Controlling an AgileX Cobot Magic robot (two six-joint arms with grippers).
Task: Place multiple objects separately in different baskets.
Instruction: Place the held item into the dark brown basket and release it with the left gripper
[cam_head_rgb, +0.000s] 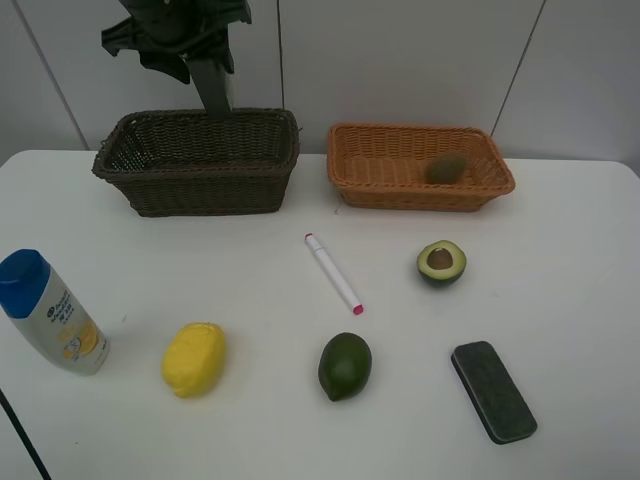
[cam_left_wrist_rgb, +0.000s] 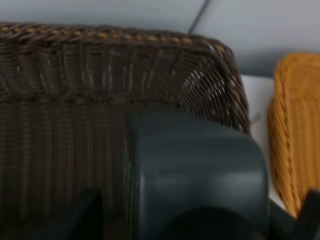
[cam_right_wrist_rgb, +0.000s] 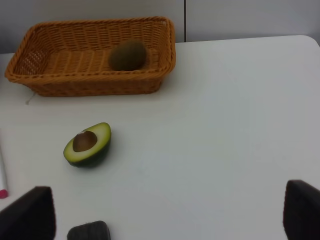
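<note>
Dark grey-green block (cam_left_wrist_rgb: 195, 175) sits clasped between the jaws of the left gripper (cam_left_wrist_rgb: 192, 227), hanging over the inside of the dark brown basket (cam_left_wrist_rgb: 60, 75), toward the end nearest the orange-tan basket (cam_head_rgb: 420, 195); how its long axis lies is hard to read this close. From there the release looks to be straight down. Right gripper (cam_right_wrist_rgb: 170, 215) stands spread wide and empty, nearest the halved avocado (cam_right_wrist_rgb: 88, 145), with the kiwi (cam_head_rgb: 447, 168) already in the orange-tan basket.
</note>
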